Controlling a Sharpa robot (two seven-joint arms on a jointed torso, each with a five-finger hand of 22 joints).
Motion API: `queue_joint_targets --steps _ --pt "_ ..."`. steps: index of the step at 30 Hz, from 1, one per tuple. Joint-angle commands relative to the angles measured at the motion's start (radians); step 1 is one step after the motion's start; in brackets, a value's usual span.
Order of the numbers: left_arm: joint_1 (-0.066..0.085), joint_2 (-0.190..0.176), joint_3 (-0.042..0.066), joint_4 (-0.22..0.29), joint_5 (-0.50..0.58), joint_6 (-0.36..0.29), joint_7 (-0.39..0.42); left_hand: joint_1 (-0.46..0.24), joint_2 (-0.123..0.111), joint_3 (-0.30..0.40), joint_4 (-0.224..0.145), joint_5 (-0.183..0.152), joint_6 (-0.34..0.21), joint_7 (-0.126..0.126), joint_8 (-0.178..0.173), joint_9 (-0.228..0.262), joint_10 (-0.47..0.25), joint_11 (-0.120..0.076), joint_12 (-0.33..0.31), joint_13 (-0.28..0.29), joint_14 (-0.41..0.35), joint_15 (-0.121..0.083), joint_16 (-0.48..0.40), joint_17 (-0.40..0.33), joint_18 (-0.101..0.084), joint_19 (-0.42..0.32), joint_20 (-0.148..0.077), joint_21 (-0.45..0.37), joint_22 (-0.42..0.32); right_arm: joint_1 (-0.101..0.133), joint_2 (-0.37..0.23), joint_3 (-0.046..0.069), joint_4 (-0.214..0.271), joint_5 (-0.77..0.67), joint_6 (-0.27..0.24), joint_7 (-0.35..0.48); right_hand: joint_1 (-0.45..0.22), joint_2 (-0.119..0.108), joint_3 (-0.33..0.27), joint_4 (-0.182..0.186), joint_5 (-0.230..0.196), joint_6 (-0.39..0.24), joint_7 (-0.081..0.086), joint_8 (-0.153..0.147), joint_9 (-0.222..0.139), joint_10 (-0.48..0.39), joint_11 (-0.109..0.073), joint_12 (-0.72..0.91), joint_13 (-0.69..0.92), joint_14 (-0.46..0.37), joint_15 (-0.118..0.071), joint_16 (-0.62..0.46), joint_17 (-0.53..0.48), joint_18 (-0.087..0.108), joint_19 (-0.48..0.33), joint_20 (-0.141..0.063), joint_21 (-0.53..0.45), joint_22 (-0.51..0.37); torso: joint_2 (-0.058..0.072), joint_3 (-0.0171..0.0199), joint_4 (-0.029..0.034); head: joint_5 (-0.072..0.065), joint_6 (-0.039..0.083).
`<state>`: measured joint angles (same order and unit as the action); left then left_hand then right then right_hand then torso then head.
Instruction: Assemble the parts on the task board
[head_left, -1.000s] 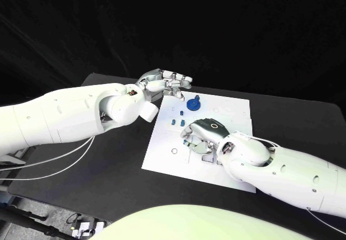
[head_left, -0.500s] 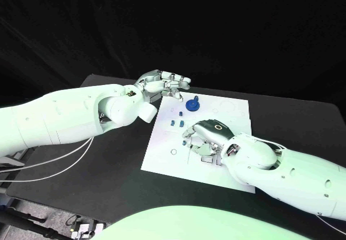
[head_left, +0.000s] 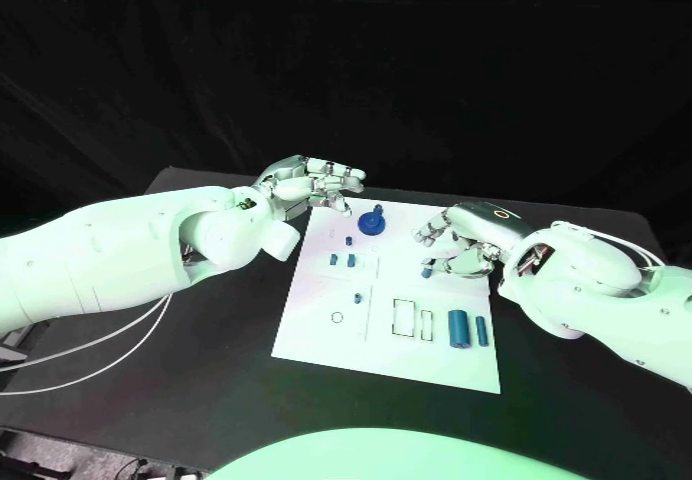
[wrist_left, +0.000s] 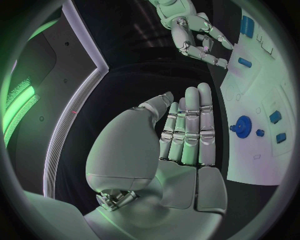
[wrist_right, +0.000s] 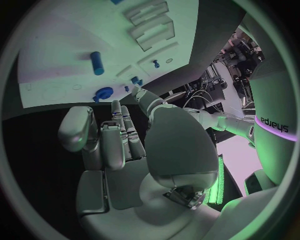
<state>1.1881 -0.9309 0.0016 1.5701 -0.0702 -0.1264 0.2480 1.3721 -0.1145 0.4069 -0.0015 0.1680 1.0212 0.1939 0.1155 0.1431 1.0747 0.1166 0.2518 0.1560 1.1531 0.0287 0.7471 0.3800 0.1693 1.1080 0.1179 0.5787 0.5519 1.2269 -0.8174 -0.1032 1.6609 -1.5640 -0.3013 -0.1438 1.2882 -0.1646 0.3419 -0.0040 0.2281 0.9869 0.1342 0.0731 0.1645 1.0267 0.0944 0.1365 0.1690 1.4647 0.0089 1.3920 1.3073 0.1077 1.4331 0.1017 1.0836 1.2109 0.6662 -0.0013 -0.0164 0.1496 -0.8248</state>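
Two hands, both holding nothing. Left hand (head_left: 315, 182) sits at the far left corner of the task board (head_left: 325, 335), fingers curled loosely in the head view. Left wrist view shows them straight and pressed side by side, thumb apart, palm bare: released. Right hand (head_left: 464, 240) hovers over the board's far right part, fingers bent downward and spread, nothing between them. Right wrist view confirms: two fingers extended, two bent toward the camera, thumb off to the side, released.

Head view gives the board layout. It is a flat white plate with shallow outlined recesses, lying on the black table (head_left: 188, 370). A round blue gear (head_left: 374, 222) with a raised hub stands near the far edge, just beside the left hand's fingertips, not touching. Four small blue pegs (head_left: 340, 259) sit a little nearer on the left half. Two teal cylinders (head_left: 467, 328) lie side by side near the right edge, beside rectangular slots (head_left: 414, 319). A small blue piece (head_left: 427, 271) sits just under the right hand; contact cannot be judged.

Left wrist view adds the gear's toothed rim and the right hand seen from the far side, above the board. Right wrist view shows one cylinder lying alone on bare plate.

Arms are smooth white shells; hands are silver metal.
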Motion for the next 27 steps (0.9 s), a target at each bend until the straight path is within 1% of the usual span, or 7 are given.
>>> queue_joint_targets --steps 1,6,8,10,14,23,27 --pt "0.001 0.000 0.000 0.006 -0.005 0.018 0.011 -0.001 0.009 -0.003 0.000 -0.004 -0.008 -0.002 -0.004 -0.001 -0.009 0.001 0.002 -0.002 -0.001 0.007 -0.007 -0.001 0.013 0.005 -0.001 -0.005 -0.001 0.006 -0.012 -0.001 -0.017 -0.018 0.108 -0.017 0.003 0.005 -0.019 0.001 0.003 -0.009 -0.011 -0.002 0.000 -0.024 0.005 0.006 0.001 0.060 0.004 0.004 0.074 -0.012 0.006 0.002 0.004 0.003 -0.002 -0.0029 -0.0025 -0.009 0.008" --pt "0.001 -0.001 0.000 0.005 -0.005 0.018 0.011 -0.001 0.009 -0.003 0.000 -0.004 -0.008 -0.002 -0.004 -0.001 -0.009 0.001 0.002 -0.002 -0.001 0.007 -0.007 -0.001 0.013 0.005 -0.001 -0.005 -0.001 0.005 -0.017 -0.002 -0.038 -0.062 0.128 -0.019 0.012 0.008 -0.043 0.003 0.001 -0.021 -0.018 -0.005 -0.002 -0.044 0.008 0.015 0.004 0.058 0.007 0.000 0.069 -0.011 0.004 0.004 -0.002 0.001 -0.002 -0.0013 -0.0025 -0.009 0.007" --pt "0.001 -0.001 0.000 0.004 -0.005 0.017 0.010 -0.001 0.010 -0.004 0.001 -0.004 -0.008 -0.002 -0.004 -0.001 -0.009 0.001 0.002 -0.002 -0.001 0.007 -0.007 -0.001 0.013 0.006 -0.001 -0.006 -0.002 0.003 -0.011 -0.003 -0.043 -0.067 0.131 -0.018 0.015 0.010 -0.046 0.003 0.001 -0.023 -0.019 -0.006 -0.002 -0.047 0.009 0.017 0.004 0.058 0.007 0.001 0.069 -0.011 0.004 0.005 -0.002 0.001 -0.002 -0.0012 -0.0033 -0.001 0.005" --pt "0.001 -0.001 0.000 0.003 -0.005 0.016 0.008 -0.001 0.011 -0.003 0.001 -0.003 -0.009 -0.002 -0.004 -0.001 -0.009 0.001 0.003 -0.002 -0.001 0.007 -0.007 -0.001 0.013 0.006 -0.001 -0.006 -0.002 0.001 -0.004 -0.005 -0.045 -0.071 0.133 -0.017 0.017 0.011 -0.049 0.003 0.001 -0.026 -0.020 -0.006 -0.003 -0.050 0.009 0.019 0.005 0.058 0.007 0.001 0.069 -0.011 0.004 0.005 -0.002 0.001 -0.001 -0.0009 -0.0027 0.000 0.005" --pt "0.001 0.001 0.000 0.001 -0.005 0.017 0.007 0.000 0.012 -0.003 0.000 -0.003 -0.009 -0.002 -0.003 -0.001 -0.009 0.001 0.003 -0.002 -0.001 0.007 -0.007 -0.002 0.013 0.006 -0.001 -0.006 -0.002 -0.003 0.021 -0.008 -0.062 -0.075 0.135 -0.017 0.022 0.016 -0.052 0.003 0.001 -0.027 -0.022 -0.005 -0.003 -0.052 0.009 0.023 0.006 0.058 0.008 0.000 0.068 -0.011 0.003 0.005 -0.004 0.000 -0.002 -0.0019 -0.0018 -0.007 0.005" --pt "0.000 0.003 0.000 0.001 -0.005 0.017 0.007 0.000 0.012 -0.003 0.000 -0.003 -0.009 -0.002 -0.003 -0.001 -0.009 0.001 0.003 -0.002 -0.001 0.007 -0.007 -0.002 0.013 0.006 -0.001 -0.006 -0.002 -0.031 0.066 -0.014 -0.102 -0.078 0.126 -0.018 0.047 0.042 -0.046 -0.001 -0.002 -0.013 -0.013 0.003 0.001 -0.037 0.004 0.051 0.014 0.058 0.003 0.005 0.071 -0.011 0.005 0.002 0.001 0.006 0.000 -0.0009 -0.0013 -0.008 0.003" --pt "0.000 0.003 0.000 0.001 -0.005 0.017 0.007 0.000 0.012 -0.003 0.000 -0.003 -0.009 -0.002 -0.003 -0.001 -0.009 0.001 0.003 -0.002 -0.001 0.007 -0.007 -0.002 0.013 0.006 -0.001 -0.006 -0.002 -0.039 0.079 -0.015 -0.119 -0.079 0.121 -0.018 0.052 0.051 -0.039 -0.001 -0.006 -0.005 -0.010 0.006 0.003 -0.033 0.003 0.058 0.014 0.059 0.002 0.008 0.073 -0.011 0.007 0.001 0.004 0.009 0.000 -0.0019 0.0005 -0.006 0.002"
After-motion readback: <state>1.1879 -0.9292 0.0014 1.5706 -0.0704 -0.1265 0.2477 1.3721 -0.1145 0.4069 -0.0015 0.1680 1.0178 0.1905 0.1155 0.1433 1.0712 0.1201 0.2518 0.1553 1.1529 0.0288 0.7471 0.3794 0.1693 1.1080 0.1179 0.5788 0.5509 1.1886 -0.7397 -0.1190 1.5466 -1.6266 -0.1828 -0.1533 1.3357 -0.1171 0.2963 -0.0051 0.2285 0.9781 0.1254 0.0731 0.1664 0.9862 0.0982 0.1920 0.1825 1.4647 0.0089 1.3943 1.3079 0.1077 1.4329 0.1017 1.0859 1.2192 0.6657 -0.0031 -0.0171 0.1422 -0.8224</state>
